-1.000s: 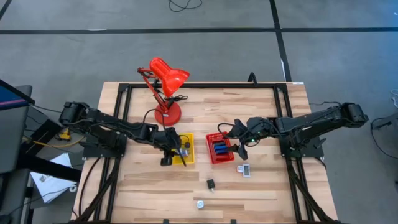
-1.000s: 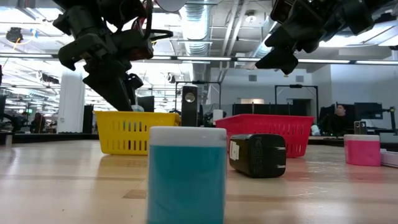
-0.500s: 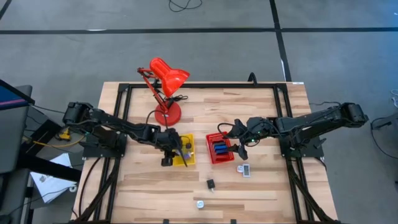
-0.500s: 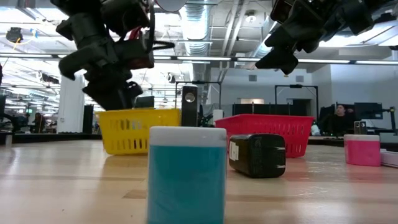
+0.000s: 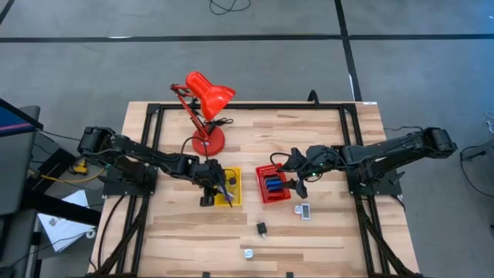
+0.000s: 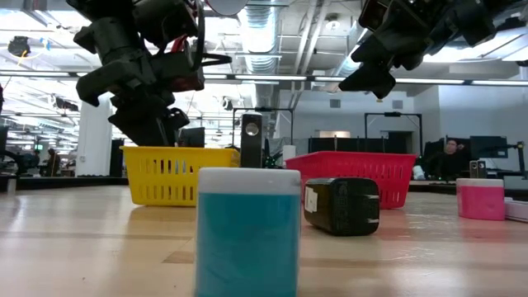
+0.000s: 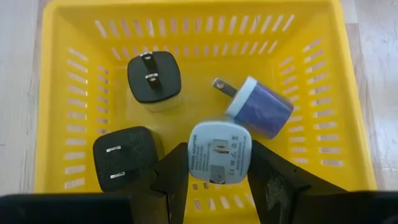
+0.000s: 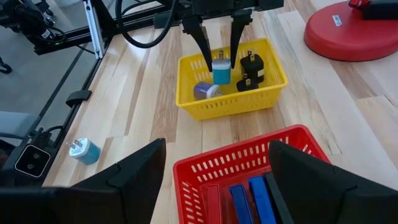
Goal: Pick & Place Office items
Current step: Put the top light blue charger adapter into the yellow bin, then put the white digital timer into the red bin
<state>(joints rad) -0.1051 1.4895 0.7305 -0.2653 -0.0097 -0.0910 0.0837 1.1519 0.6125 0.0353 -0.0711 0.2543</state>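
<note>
My left gripper (image 7: pixel 217 149) reaches down into the yellow basket (image 5: pixel 235 171), shut on a pale blue and white charger (image 8: pixel 221 71). On the basket floor lie two black chargers (image 7: pixel 154 78) (image 7: pixel 121 163) and a purple one (image 7: pixel 258 109). My right gripper (image 5: pixel 297 184) hangs open above the red basket (image 8: pixel 236 155), which holds flat blue pieces (image 5: pixel 272 185); nothing is between its fingers. My left gripper pinches the pale charger by two opposite sides of its body (image 7: pixel 194 152) between its two fingers. The fingers (image 8: pixel 200 38) come from above, slanting down. The charger stands upright with its prongs up, inside the basket; whether it rests on the floor I cannot tell.
A red desk lamp (image 5: pixel 204 108) stands behind the baskets. Loose on the near table: a teal charger (image 6: pixel 247 231), a black charger (image 5: pixel 262 228) and a pink and white piece (image 5: pixel 302 210). A black frame runs along the table's edges.
My left gripper has sunk slightly toward the yellow basket, still shut on the pale charger.
</note>
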